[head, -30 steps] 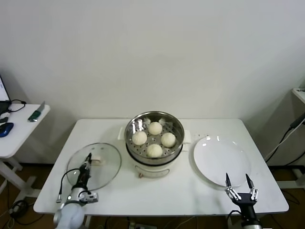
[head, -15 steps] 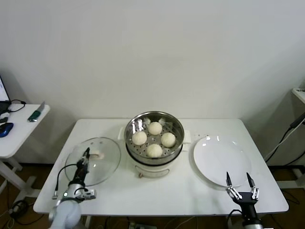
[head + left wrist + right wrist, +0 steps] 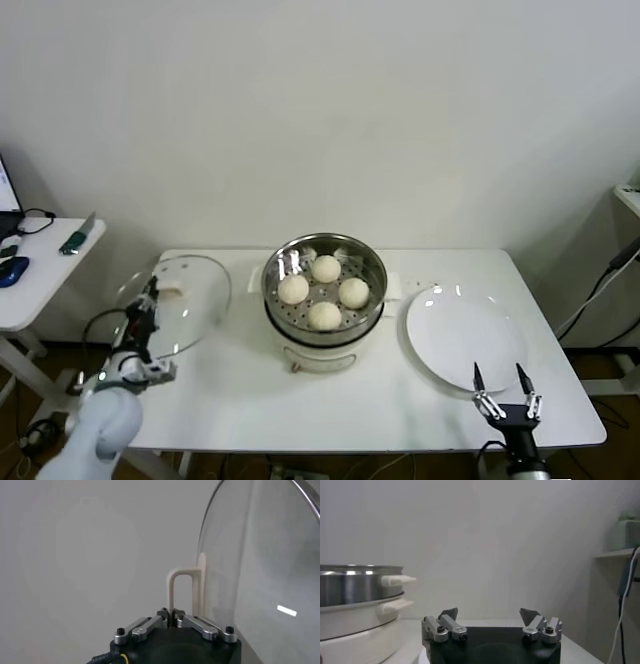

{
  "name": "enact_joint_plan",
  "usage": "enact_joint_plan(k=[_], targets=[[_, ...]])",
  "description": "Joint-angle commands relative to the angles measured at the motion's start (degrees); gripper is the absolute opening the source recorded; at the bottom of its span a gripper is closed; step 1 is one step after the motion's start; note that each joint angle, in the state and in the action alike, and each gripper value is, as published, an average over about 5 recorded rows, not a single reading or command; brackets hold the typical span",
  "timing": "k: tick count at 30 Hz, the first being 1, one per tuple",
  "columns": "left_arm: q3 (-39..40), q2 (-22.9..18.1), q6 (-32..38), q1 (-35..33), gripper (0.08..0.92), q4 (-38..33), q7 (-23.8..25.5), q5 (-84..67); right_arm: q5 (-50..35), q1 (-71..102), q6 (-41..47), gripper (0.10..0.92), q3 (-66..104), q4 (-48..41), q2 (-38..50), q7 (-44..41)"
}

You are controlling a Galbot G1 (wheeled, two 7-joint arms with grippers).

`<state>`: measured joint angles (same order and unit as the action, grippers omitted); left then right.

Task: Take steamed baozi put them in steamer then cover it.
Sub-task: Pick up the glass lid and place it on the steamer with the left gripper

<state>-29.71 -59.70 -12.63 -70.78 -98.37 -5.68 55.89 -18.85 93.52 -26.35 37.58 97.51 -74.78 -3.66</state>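
Steel steamer (image 3: 324, 290) sits mid-table in the head view, all four steamed baozi (image 3: 324, 292) inside, so loading looks done and only covering remains. At its nine o'clock the left gripper (image 3: 150, 300) holds the glass lid (image 3: 178, 303) tilted off the table; at five o'clock the right gripper (image 3: 506, 398) idles, fingers spread, beside the white plate (image 3: 462, 335). Left wrist: jaws pinched on the lid's handle (image 3: 181, 590). Right wrist: jaws wide, nothing held.
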Motion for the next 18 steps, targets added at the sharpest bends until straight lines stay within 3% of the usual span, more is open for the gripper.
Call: enact_joint_plan(k=[1,11,18], targets=[[8.4,5.5,-16.9,4.7,0.141,-13.7,8.3,-7.1,1.4,-0.5,0.4,0.823,-0.2,-0.2,0.0,0.2],[23.9,-0.5,-30.3,17.0,0.141,-16.5,17.6,4.2,2.5,-2.1,1.0,0.823,-0.2,-0.2,0.0,0.2],[28.5,-6.9,-32.4,20.3,0.141,-16.7,25.8,17.0,2.3,-2.2,0.4,0.823,-0.2,-0.9,-0.1,0.2]])
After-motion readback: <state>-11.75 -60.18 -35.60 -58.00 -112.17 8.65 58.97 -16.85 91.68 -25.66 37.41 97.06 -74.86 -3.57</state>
